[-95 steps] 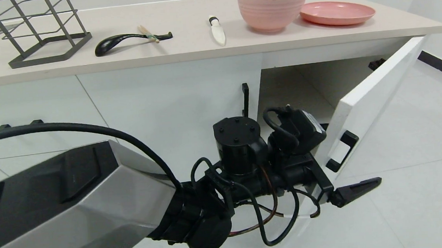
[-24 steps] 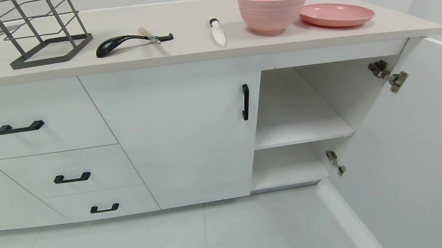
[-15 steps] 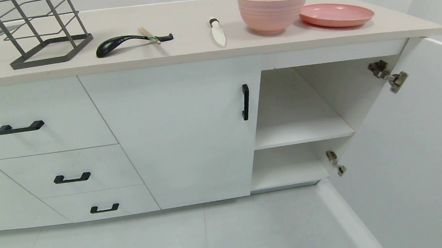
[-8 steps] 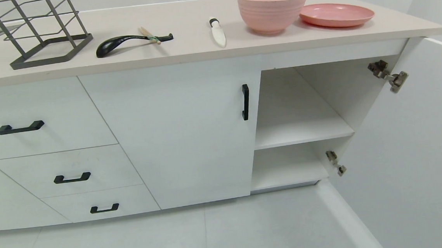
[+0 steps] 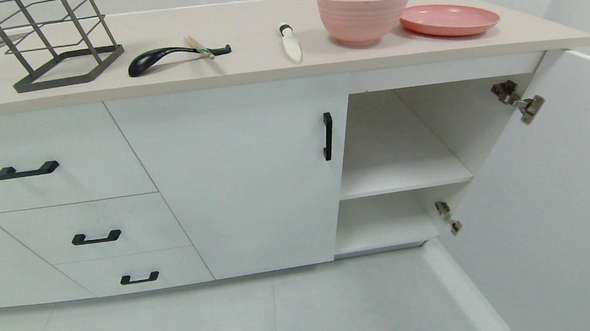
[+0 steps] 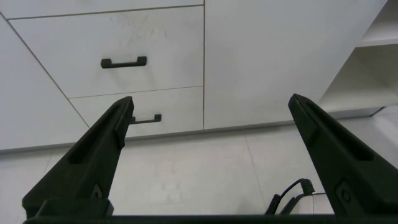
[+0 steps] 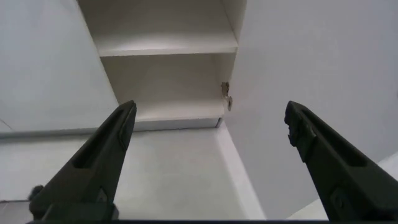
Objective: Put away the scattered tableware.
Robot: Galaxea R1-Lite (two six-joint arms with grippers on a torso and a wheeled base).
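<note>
On the beige countertop (image 5: 246, 65) lie a black ladle (image 5: 163, 56), wooden chopsticks (image 5: 198, 46) crossing its handle, and a white knife with a black handle (image 5: 290, 42). A pink bowl (image 5: 364, 13) stands beside a pink plate (image 5: 449, 18) at the right end. My left gripper (image 6: 210, 106) hangs open low in front of the drawers, with nothing between its fingers. My right gripper (image 7: 210, 111) is open too, low over the floor and facing the open cabinet (image 7: 165, 74).
A dark wire rack (image 5: 50, 40) stands at the counter's left end. Below are three drawers with black handles (image 5: 27, 169), a closed door (image 5: 233, 180) and the open cabinet's two bare shelves (image 5: 399, 171). Its door (image 5: 551, 194) swings out to the right over the tiled floor.
Over six seconds ago an arm stood in front of the half-open cabinet door; it has since left the head view and the door is swung wide. Nothing has changed in the last 1.6 seconds.
</note>
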